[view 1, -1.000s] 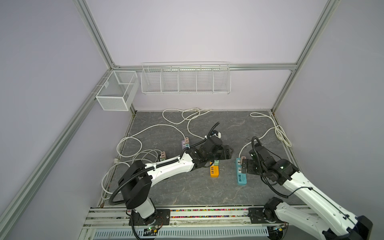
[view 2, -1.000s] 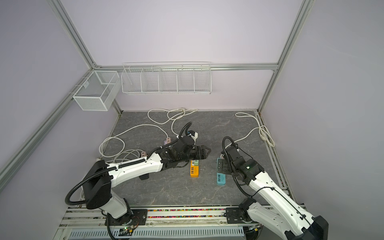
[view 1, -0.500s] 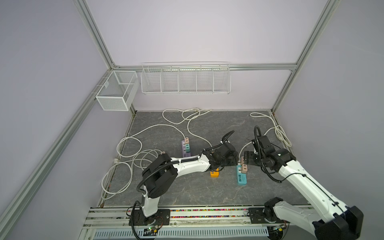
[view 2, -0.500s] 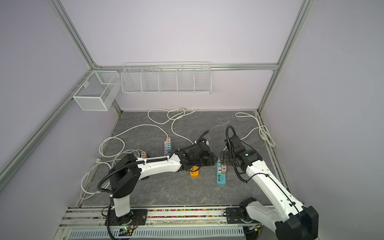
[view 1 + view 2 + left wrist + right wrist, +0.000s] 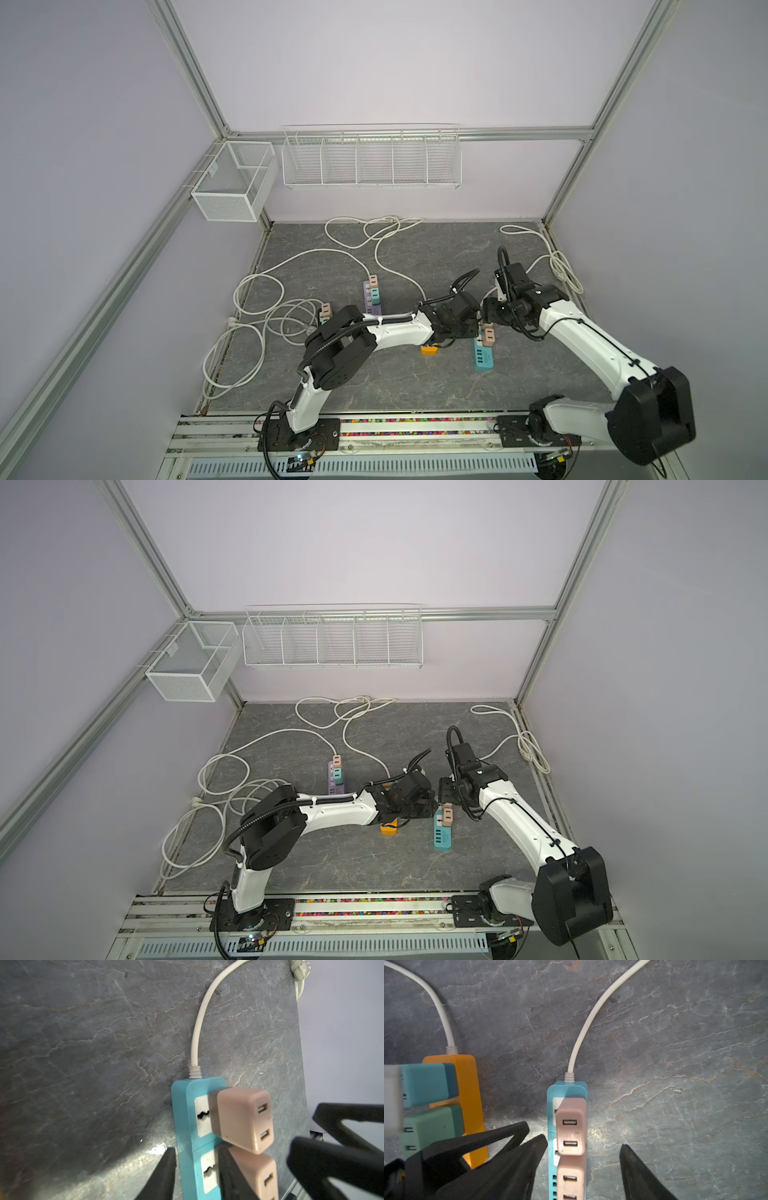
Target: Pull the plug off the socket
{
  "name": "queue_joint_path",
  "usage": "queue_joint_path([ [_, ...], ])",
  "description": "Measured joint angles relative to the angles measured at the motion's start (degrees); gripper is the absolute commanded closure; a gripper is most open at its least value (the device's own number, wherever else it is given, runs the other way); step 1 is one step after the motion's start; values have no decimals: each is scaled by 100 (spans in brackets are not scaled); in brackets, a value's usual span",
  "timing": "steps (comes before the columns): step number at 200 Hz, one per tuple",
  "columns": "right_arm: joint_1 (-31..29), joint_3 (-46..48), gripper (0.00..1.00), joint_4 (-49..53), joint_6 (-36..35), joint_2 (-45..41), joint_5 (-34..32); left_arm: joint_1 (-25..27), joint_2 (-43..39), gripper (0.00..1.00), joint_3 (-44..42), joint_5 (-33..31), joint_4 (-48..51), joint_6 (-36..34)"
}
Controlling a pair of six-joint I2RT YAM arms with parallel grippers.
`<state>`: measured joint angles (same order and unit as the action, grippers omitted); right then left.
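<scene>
The socket is a blue power strip lying on the grey floor, seen in both top views. Two pink plugs sit in it, the far one beside its white cord and the near one in front of it. My left gripper reaches in from the left, and its fingers close on the strip beside the near plug. My right gripper hangs over the plugs, open. One finger is close beside the strip, and the other finger stands well clear.
An orange strip carrying a teal plug and a green plug lies just left of the blue one. A purple strip and loose white cables lie further left. Wire baskets hang on the back wall.
Both grippers have come in over the blue strip, the left from beside the orange strip, the right from nearer the front. Both sets of jaws have narrowed.
</scene>
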<state>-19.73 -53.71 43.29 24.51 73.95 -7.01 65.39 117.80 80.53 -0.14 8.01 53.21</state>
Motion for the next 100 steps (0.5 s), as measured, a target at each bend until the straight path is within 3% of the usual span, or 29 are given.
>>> queue_joint_path([
  [100, 111, 4, 49, -551, -17, 673, 203, -2, 291, 74, 33, 22, -96, 15],
])
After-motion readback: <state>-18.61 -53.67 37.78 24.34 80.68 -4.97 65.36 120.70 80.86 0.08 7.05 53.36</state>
